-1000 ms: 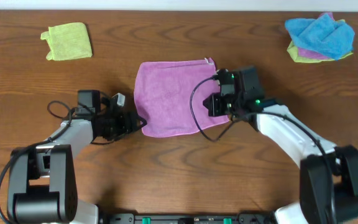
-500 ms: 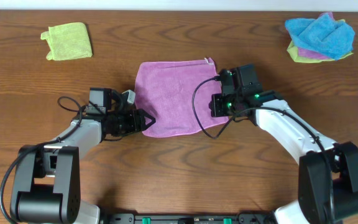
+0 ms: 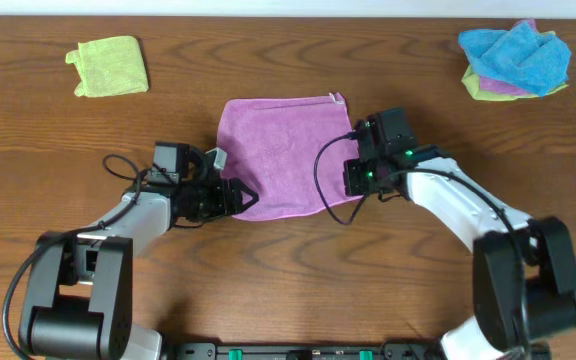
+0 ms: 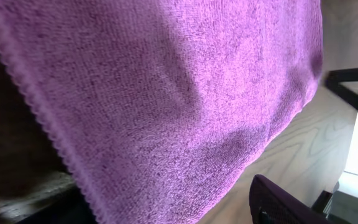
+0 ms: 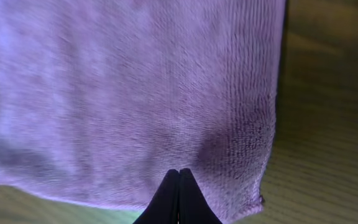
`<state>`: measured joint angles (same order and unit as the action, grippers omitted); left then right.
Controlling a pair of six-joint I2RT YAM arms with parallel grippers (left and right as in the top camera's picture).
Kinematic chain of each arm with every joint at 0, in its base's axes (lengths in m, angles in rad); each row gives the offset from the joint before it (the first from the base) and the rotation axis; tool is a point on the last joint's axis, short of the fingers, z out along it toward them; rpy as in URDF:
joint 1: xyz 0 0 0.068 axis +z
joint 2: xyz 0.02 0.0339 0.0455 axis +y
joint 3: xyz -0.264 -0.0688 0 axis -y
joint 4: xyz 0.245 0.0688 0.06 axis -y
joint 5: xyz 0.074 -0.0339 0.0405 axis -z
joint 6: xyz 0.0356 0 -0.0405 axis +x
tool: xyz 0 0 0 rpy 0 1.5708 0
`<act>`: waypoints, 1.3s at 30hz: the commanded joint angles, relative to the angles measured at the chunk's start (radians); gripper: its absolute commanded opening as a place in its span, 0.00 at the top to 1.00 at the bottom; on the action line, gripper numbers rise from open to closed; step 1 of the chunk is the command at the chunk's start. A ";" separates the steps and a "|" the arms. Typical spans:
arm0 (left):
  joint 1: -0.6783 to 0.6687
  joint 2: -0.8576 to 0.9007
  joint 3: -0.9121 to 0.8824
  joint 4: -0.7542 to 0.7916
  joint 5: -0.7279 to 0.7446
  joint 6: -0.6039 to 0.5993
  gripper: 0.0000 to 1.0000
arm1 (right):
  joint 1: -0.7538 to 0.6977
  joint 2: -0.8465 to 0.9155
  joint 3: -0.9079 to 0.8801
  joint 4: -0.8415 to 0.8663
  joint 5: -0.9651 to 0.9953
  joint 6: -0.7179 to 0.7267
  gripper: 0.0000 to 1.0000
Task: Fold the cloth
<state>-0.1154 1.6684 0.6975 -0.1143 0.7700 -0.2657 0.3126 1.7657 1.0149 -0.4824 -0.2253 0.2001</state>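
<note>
The mauve cloth (image 3: 278,150) lies flat at the table's middle. My left gripper (image 3: 242,195) is open at the cloth's near left corner. In the left wrist view the cloth (image 4: 166,93) fills the frame, and the jaws (image 4: 160,208) sit either side of its edge, with one dark finger at the lower right. My right gripper (image 3: 352,178) is at the cloth's right edge near the front corner. In the right wrist view its fingertips (image 5: 179,179) are pressed together over the cloth (image 5: 123,81), which looks flat there.
A lime-green cloth (image 3: 110,66) lies at the far left. A pile with a bright blue cloth (image 3: 516,52) on top sits at the far right. A black cable (image 3: 330,205) loops by the cloth's front right corner.
My left gripper has moved right to the cloth's near left corner, its jaws now round the edge. My right gripper has shifted slightly along the right edge.
</note>
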 commanded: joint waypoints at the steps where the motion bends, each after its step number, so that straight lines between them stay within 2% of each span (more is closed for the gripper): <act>1: -0.003 0.012 -0.001 -0.004 -0.009 -0.012 0.28 | 0.001 0.039 0.011 0.014 0.019 -0.018 0.98; 11: -0.003 0.012 -0.001 -0.002 0.100 -0.057 0.30 | 0.001 0.087 0.011 0.030 0.058 -0.018 0.98; 17: -0.003 0.012 -0.001 -0.006 0.200 -0.057 0.53 | 0.001 0.087 0.011 0.034 0.059 -0.014 0.98; 21: -0.003 0.012 -0.001 -0.014 0.200 -0.056 0.62 | 0.001 0.087 0.011 0.034 0.065 -0.014 0.98; 28: -0.002 0.012 -0.001 -0.095 0.208 -0.056 0.62 | 0.001 0.087 0.011 0.029 0.117 0.012 0.98; 34: -0.001 0.011 -0.001 -0.114 0.198 -0.056 0.72 | 0.001 0.087 0.011 0.029 0.122 0.018 0.98; 36: 0.006 0.011 -0.001 -0.117 0.199 -0.078 0.71 | 0.001 0.087 0.011 0.029 0.124 0.024 0.98; 39: 0.028 0.011 -0.001 -0.128 0.204 -0.140 0.65 | 0.001 0.087 0.011 0.029 0.124 0.024 0.98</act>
<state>-0.1078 1.6684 0.6975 -0.2321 0.9627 -0.3485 0.3126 1.8366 1.0191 -0.4511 -0.1444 0.2054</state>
